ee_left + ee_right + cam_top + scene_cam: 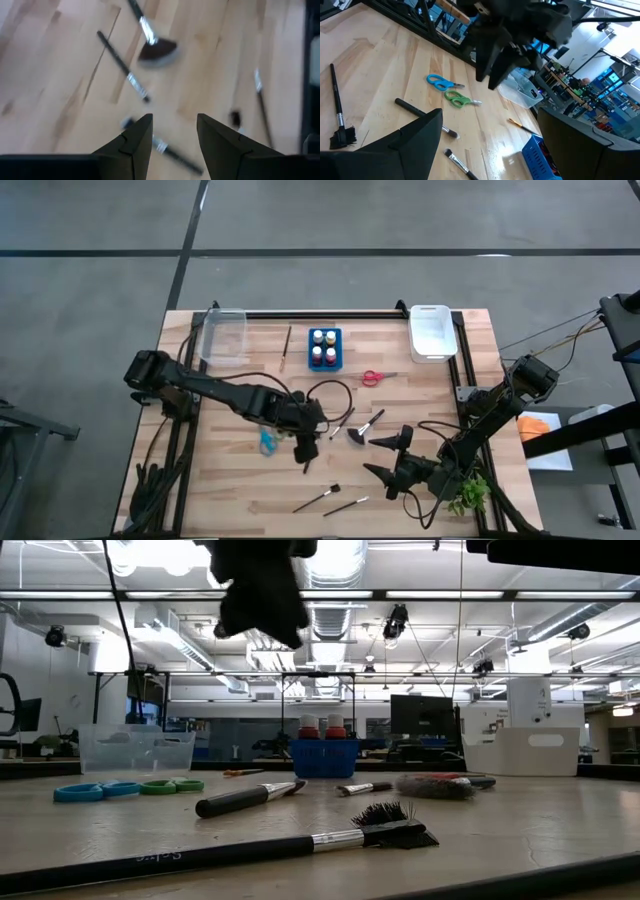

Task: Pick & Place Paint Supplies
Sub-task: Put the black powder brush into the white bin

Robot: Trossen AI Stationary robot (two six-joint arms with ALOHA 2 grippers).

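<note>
A: From above, the left gripper [304,456] is seen over a short brush [306,465], far nearer than the right gripper [388,456], which is spread wide.

B: In its wrist view, part-open fingers [134,140] straddle that brush [160,146], lying aslant; its tail is in view.

My left gripper [305,461] hangs over the table's [230,490] middle, scissors [267,442] just to its left. Two bins [222,335] sit at the far corners, the bottle holder [324,349] between them. My right gripper [385,455] is near the plant [468,494].
</note>
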